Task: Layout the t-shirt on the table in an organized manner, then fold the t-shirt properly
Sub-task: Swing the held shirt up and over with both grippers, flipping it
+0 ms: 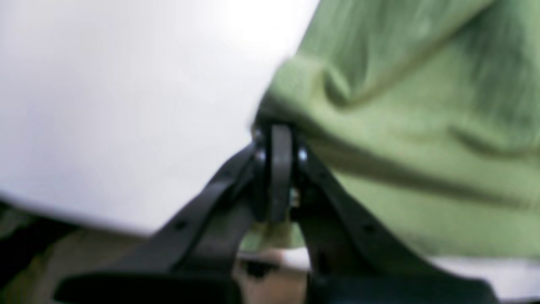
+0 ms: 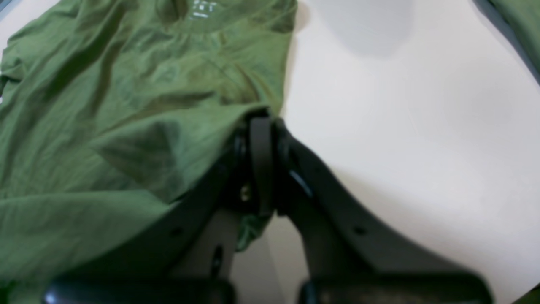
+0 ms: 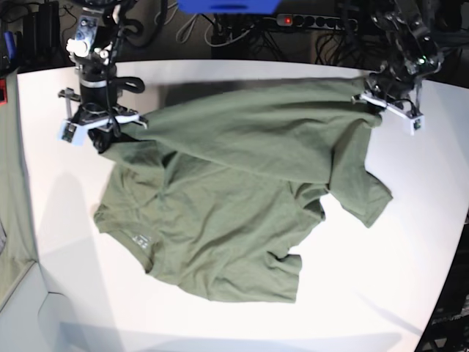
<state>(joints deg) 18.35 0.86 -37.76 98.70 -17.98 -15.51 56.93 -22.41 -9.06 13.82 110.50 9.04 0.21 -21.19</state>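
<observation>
Overhead, green t-shirt (image 3: 234, 213) lies rumpled on white bench (image 3: 410, 242), far edge lifted. Left gripper (image 3: 381, 100) and right gripper (image 3: 99, 126) fingers each pinch one corner. Spreading underway, looks unfinished; folding not begun.

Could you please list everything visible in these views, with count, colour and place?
t-shirt: one, olive green, spread and rumpled across the middle of the table, one edge lifted between the two arms
table: one, white, under everything
cloth strip: one, green, base view's left edge
power strip: one, black, behind the table
left gripper: one, black, shut on the shirt's edge
right gripper: one, black, shut on the shirt's edge
</observation>
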